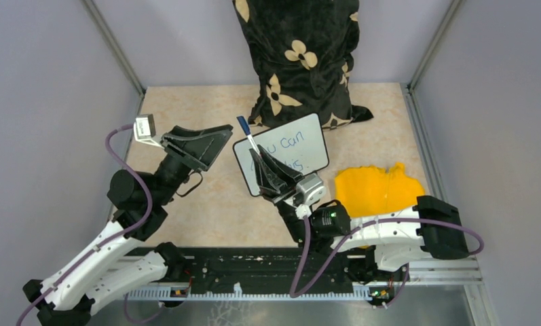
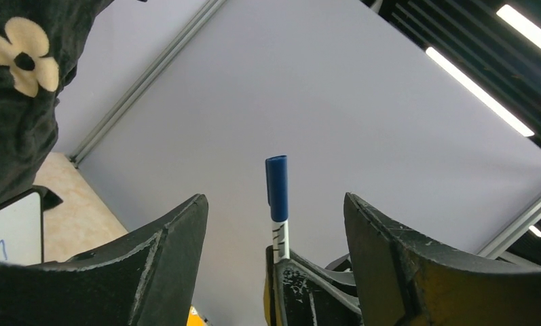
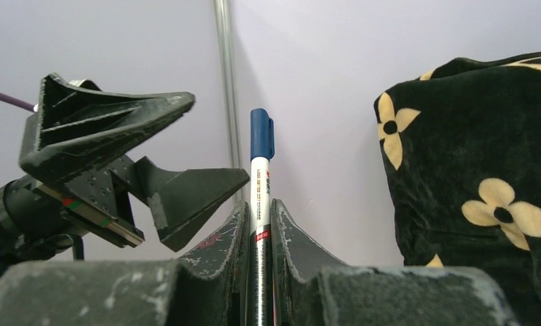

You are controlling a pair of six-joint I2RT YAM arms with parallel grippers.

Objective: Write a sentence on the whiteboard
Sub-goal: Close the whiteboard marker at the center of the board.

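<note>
The whiteboard (image 1: 312, 132) stood just above the centre of the top view, a small white rectangle with a thin black rim and rounded corners, turned so its right end sat higher in the frame than its left. The sentence (image 1: 291, 145) ran across it in blue handwriting in two lines. Only "u Can" of the upper line and a few letters of the lower showed, the right gripper (image 1: 259, 160) covering the board's lower left. In the left wrist view, one corner of the board with a blue stroke showed at the lower left edge.

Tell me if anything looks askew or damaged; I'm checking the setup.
The whiteboard sits skewed to the table edges, by the flowered cushion. The yellow cloth lies crumpled beside it. Nothing looks spilled or broken.
</note>
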